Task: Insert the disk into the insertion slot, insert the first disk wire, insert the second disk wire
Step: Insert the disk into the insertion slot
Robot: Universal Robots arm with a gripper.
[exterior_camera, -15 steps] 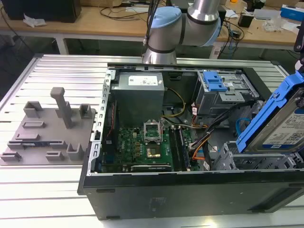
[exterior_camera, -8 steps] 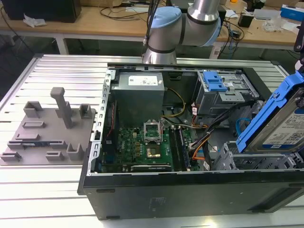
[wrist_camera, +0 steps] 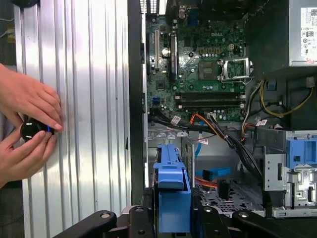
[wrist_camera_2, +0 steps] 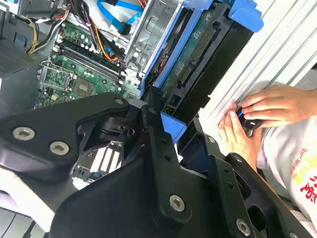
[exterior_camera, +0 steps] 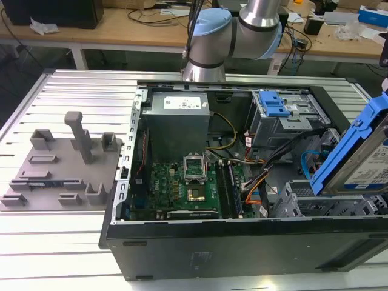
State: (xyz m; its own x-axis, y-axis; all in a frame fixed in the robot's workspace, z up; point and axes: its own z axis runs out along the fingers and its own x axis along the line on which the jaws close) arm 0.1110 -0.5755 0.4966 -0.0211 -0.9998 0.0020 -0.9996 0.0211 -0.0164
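Over the end of the open black computer case at the exterior view's right, the black gripper is clamped on the disk, a silver hard drive in a bright blue plastic carrier. In the first wrist view its fingers press the carrier's two sides. In the second wrist view the far finger is hidden behind the drive.

The disk hangs steeply tilted, its upper end cut off by the exterior view's edge. Its lower end is just above the insertion slot, a low grey perforated sheet-metal bay in that corner of the case; whether they touch cannot be told.

Orange and blue cables lie beside the bay, with a taller grey cage beyond and the green motherboard mid-case. On the ribbed aluminium table, a person's hands cover a small black round object.
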